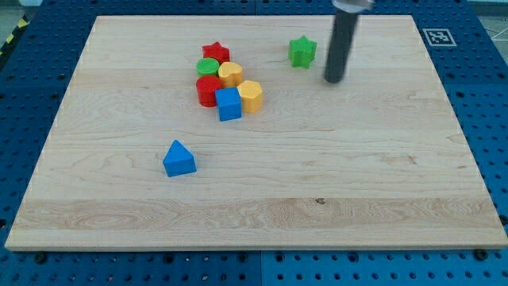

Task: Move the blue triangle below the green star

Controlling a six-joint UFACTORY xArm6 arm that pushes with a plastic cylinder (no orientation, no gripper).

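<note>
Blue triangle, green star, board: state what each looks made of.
Blue triangle: likely plastic, going by its uniform saturated colour, smooth faces and slight sheen.
Green star: looks the same, solid green and smooth.
Board: wood, with pale grain lines and a small dark knot; the finish looks matte.
My tip is moving at the star's right, apart from it.

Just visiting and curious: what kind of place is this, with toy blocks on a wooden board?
Probably a robotics lab bench. A wooden board lies on a blue perforated table, a printed marker tag sits at one corner, and my tip is moving just right of the green star.
</note>
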